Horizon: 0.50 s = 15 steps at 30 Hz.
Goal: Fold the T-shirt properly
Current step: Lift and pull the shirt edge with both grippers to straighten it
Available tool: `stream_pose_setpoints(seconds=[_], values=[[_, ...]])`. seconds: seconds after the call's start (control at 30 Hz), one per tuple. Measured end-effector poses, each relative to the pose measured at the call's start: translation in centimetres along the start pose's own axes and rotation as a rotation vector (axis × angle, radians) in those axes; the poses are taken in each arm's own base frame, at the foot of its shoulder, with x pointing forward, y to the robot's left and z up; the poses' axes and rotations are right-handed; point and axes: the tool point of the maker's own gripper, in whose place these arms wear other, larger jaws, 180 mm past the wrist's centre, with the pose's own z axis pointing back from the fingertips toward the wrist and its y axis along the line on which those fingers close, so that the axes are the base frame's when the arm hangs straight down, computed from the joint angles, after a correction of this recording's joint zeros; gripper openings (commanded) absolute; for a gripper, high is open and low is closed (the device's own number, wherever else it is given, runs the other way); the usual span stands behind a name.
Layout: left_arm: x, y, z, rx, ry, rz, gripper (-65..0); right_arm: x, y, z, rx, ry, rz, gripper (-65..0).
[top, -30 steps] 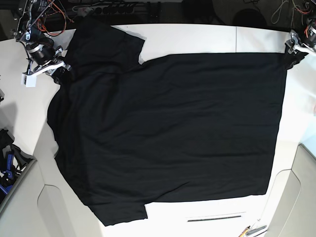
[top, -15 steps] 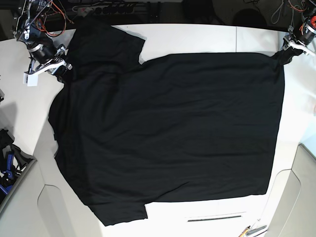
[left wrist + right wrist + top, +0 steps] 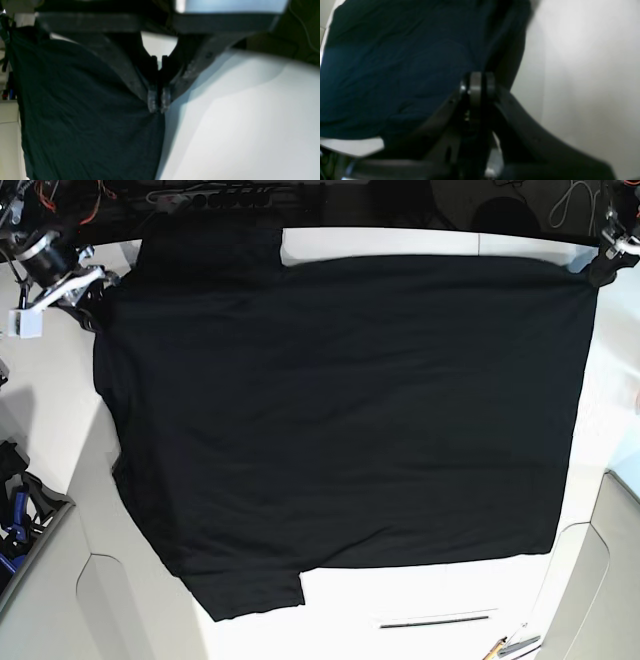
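The black T-shirt [image 3: 340, 420] lies spread plain side up over most of the white table [image 3: 450, 600]; no print shows. My left gripper [image 3: 603, 268] at the far right corner is shut on the shirt's hem corner, also shown in the left wrist view [image 3: 158, 105] with the cloth [image 3: 82, 120] hanging taut from it. My right gripper [image 3: 92, 292] at the far left is shut on the shirt's shoulder edge; in the right wrist view [image 3: 477, 86] its fingers pinch the dark cloth [image 3: 395, 70]. One sleeve [image 3: 250, 595] lies at the front left.
Cables and electronics [image 3: 220, 195] run along the table's far edge. Blue and black items [image 3: 20, 510] sit off the table's left side. A slot [image 3: 437, 620] and a pencil [image 3: 495, 648] are near the front edge.
Both grippers have risen, pulling the shirt's far edge with them. The cloth is now stretched flatter and reaches higher; the far sleeve is drawn up.
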Motion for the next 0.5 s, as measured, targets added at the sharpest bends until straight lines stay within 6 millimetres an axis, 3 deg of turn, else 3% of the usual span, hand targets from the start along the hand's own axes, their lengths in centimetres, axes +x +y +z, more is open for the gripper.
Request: stream_pose_setpoints(seconds=[0.17, 0.27, 0.37, 0.5], values=[[0.9, -0.5, 2.7, -0.006, -0.016, -0.017, -65.0, -3.2, 0.2, 2.9, -0.010, 0.090, -0.013, -65.0], [2.1, -1.4, 3.9, -0.012, -0.039, -0.062, -65.0, -3.2, 0.3, 4.3, -0.020, 0.095, 0.003, -65.0], [3.3, -2.8, 3.8, -0.035, -0.066, -0.112, -65.0, -1.5, 1.1, 4.3, -0.010, 0.049, 0.038, -65.0], [5.4, -5.1, 2.1, -0.097, -0.126, -0.148, -65.0, 2.1, 2.4, 2.7, 0.038, -0.055, 0.068, -65.0]])
